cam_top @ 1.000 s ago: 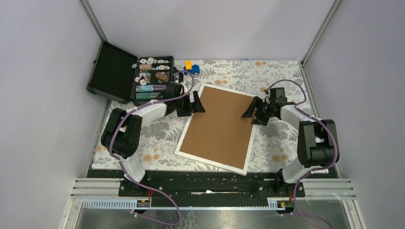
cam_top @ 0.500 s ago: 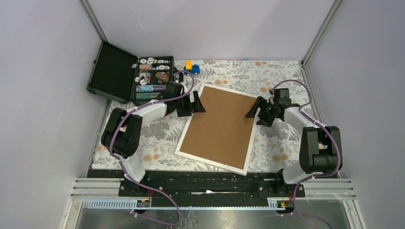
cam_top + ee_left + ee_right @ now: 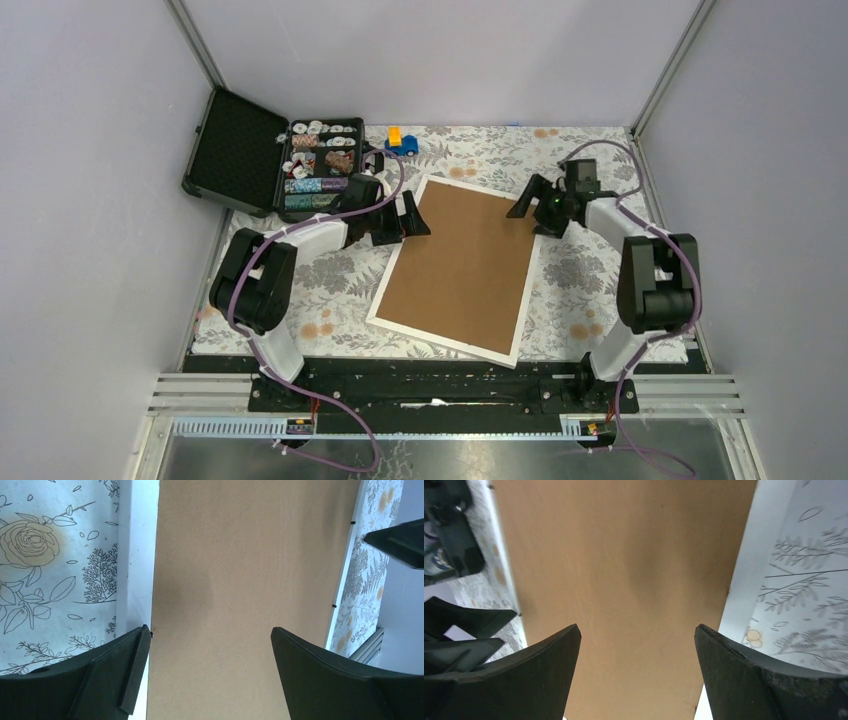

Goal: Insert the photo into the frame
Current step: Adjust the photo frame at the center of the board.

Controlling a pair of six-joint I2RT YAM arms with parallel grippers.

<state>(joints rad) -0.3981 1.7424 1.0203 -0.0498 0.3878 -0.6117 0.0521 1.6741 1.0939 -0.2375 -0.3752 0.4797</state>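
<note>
A white picture frame [image 3: 462,265] lies face down in the middle of a floral-patterned table [image 3: 590,280], turned slightly askew, with its brown back facing up. The left gripper [image 3: 410,218] sits at the frame's left edge near the far corner, jaws spread wide – one finger over the white moulding, the other over the brown back. The right gripper [image 3: 528,205] hovers over the far right corner, jaws also wide apart and holding nothing. At the far left stands an open black case [image 3: 262,160] of small parts.
</note>
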